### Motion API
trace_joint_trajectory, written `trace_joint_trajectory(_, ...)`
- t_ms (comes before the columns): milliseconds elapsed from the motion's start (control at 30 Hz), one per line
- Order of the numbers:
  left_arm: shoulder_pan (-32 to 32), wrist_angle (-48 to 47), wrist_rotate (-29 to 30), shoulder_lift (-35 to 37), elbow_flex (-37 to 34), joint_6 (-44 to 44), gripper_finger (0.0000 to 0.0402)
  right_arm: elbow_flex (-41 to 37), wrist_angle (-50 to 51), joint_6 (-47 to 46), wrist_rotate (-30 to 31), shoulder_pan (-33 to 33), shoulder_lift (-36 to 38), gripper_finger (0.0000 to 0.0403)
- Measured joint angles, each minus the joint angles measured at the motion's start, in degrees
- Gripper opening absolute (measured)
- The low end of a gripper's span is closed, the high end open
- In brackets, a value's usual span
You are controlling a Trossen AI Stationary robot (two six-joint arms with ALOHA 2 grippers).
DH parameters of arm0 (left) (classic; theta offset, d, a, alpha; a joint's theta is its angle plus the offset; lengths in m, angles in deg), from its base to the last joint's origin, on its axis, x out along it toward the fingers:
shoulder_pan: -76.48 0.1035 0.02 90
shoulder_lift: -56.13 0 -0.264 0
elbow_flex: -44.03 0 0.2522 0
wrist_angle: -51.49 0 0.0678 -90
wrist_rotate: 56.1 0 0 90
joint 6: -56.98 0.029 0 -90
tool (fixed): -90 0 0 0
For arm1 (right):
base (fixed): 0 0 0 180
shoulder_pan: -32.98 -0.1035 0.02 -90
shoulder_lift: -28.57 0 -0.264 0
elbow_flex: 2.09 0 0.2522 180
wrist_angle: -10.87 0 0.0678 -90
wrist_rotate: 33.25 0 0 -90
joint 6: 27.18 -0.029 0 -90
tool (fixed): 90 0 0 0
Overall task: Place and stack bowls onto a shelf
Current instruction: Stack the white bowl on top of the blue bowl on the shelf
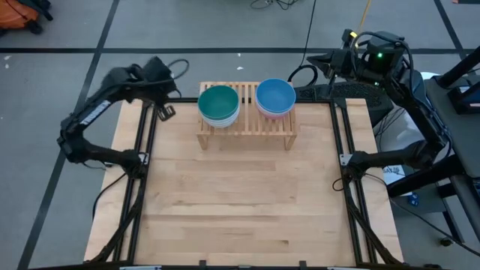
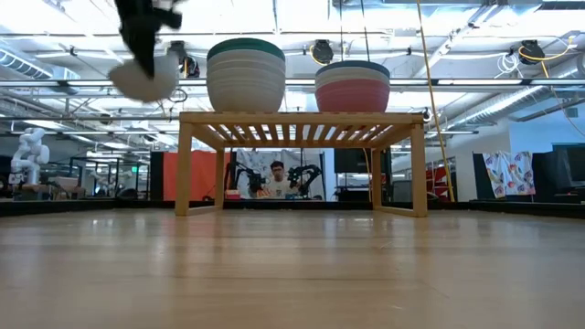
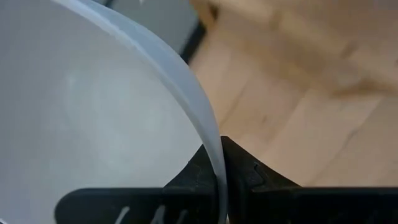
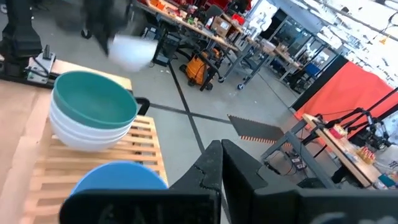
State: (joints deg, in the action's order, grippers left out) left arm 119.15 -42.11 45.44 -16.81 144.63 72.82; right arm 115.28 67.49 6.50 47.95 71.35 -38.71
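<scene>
Left wrist view shows a white bowl (image 3: pixel 93 124) with its rim pinched between the fingers of the left end effector (image 3: pixel 222 171), so the step in hand looks like carrying one more bowl to the shelf (image 1: pixel 247 124). From that end effector, held up beside the shelf's end, the teal-topped stack (image 1: pixel 218 105) is nearest and the blue-topped stack (image 1: pixel 275 98) lies beyond. The next move probably calls for swinging over the teal bowl, levelling and lowering; the right end effector (image 4: pixel 221 163), fingers closed on nothing, waits behind the shelf.

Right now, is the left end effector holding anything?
Yes. The left end effector is shut on the rim of a white bowl, carried in the air beside the shelf.
</scene>
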Motion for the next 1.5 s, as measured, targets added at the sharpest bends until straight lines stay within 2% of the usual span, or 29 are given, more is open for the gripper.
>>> trace_joint_trajectory(300, -9.6, -3.3, 2.6, -3.2, 24.6, -4.9, 0.0006, 0.0, 3.4, -0.3, 0.0, 0.0, 3.6, 0.0)
trace_joint_trajectory(500, -14.4, -4.2, 7.0, -11.6, 37.5, -2.7, 0.0006, 0.0, 3.8, -2.4, 0.0, 0.0, 5.6, 0.0)
trace_joint_trajectory(667, -15.8, -4.0, 4.8, -20.4, 47.6, 0.4, 0.0005, 0.0, 6.6, -3.2, 0.0, 0.0, 6.7, 0.0)
trace_joint_trajectory(900, -17.5, 4.8, 0.4, -25.1, 48.2, 6.4, 0.0005, 0.0, 11.1, -4.6, 4.4, 0.0, 9.2, 0.0)
trace_joint_trajectory(1033, -18.0, 9.7, -1.7, -26.5, 48.1, 7.9, 0.0005, 0.0, 12.2, -6.1, 4.5, 0.0, 11.1, 0.0)
trace_joint_trajectory(1267, -19.5, 21.6, -7.2, -27.0, 48.2, 7.3, 0.0005, 0.0, 14.1, -8.7, 4.5, 0.0, 14.9, 0.0)
trace_joint_trajectory(1500, -21.7, 28.4, -12.8, -27.7, 48.3, 4.7, 0.0005, 0.0, 14.6, -10.6, 4.3, 0.0, 17.4, 0.0)
